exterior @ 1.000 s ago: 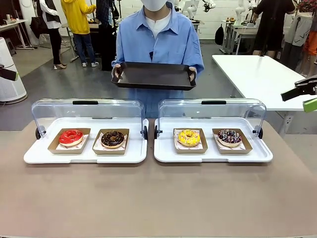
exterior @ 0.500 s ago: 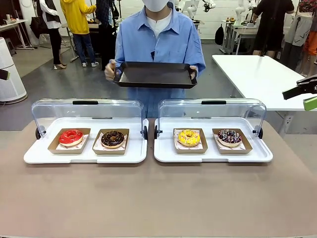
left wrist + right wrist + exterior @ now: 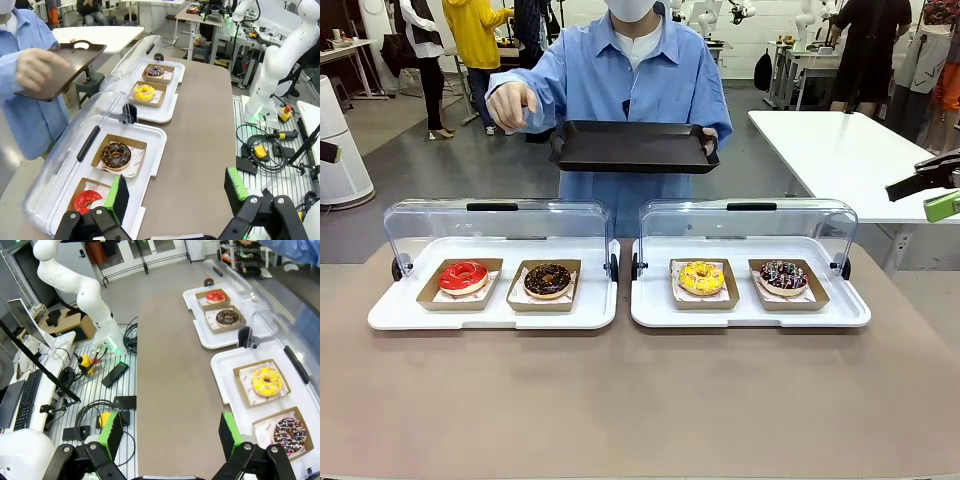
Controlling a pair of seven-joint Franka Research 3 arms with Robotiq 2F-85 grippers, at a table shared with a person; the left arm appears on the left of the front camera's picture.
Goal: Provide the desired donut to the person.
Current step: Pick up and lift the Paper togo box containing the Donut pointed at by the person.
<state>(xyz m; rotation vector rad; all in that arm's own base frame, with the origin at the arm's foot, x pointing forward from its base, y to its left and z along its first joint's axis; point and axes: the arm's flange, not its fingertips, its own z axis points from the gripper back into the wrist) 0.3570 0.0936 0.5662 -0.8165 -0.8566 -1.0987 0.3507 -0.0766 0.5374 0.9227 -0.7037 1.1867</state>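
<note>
While waiting on a choice, as judged from the front view, holds off at the picture's edges: left end effector (image 3: 329, 151) a mere sliver, right end effector (image 3: 926, 192) cut off, spread of either unreadable from here. Faces the person (image 3: 640, 75) across the surface (image 3: 640, 400), black tray (image 3: 634, 147) level in one hand, the other hand (image 3: 510, 100) raised on the side of the left case (image 3: 390, 312). Counts four candidates in open cases: red donut (image 3: 463, 275), chocolate donut (image 3: 548, 279), yellow donut (image 3: 701, 277), sprinkled donut (image 3: 783, 276). Cannot yet tell which is wanted; needs the finger to settle before committing an arm. From the left wrist view, confirms the left end effector spread wide and empty above the red and chocolate donuts, the person's hand smeared by motion. From the right wrist view, finds the right end effector likewise wide and empty, near the yellow and sprinkled donuts, person and tray largely lost past the top corner. Next, probably: reach for the chosen donut, then carry to the tray.
</note>
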